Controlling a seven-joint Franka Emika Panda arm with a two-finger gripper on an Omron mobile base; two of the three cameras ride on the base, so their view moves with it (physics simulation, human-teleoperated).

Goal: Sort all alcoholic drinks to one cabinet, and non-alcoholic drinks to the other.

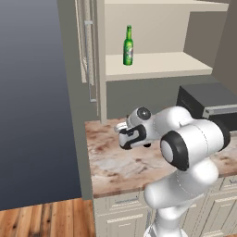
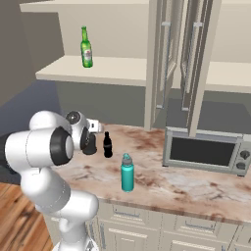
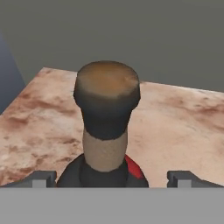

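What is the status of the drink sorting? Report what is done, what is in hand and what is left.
Done: the green beer bottle stands on the open cabinet shelf. In hand: nothing gripped yet; the open gripper straddles the squat black bottle, its corked neck between the fingertips. Left: the cola bottle and the teal bottle stand on the counter.

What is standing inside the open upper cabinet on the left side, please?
A green beer bottle stands upright on the lower shelf. The cabinet's open door does not cover the shelf's left end, so that part can be seen.
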